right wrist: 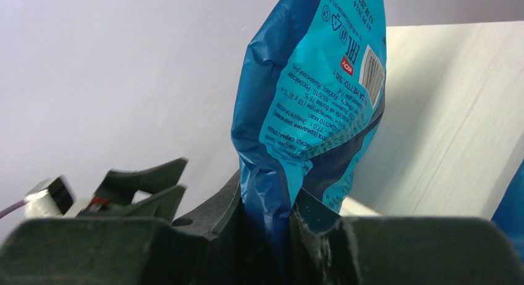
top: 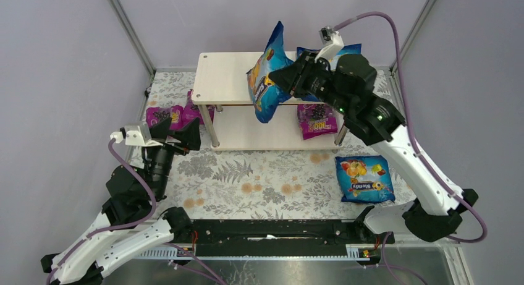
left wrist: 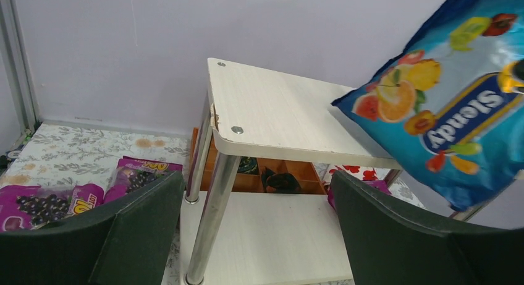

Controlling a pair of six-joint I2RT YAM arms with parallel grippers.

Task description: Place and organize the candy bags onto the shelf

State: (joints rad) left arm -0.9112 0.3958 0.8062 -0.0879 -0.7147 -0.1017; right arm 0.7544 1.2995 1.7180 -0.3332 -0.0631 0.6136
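Right end effector point(top: 281, 81) pinching a glossy blue "Slendy" bag point(top: 262, 90) upright over the shelf point(top: 225, 78) front edge.
This crinkled pillow pack has fruit pictures in front, a barcode and fine print behind. A second "Slendy" bag point(top: 364, 178) lies flat on the fern-print surface point(top: 259, 180) before the shelf. Magenta berry bags point(top: 170, 116) lie left of its pale wood-grain boards, where my left end effector point(top: 176, 131) gapes wide.

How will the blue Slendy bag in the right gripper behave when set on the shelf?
Probably floppy: the blue Slendy bag creases where the right gripper pinches its edge. Likely light, since it hangs from that small pinch. Its glossy film may slide on the shelf's top board.
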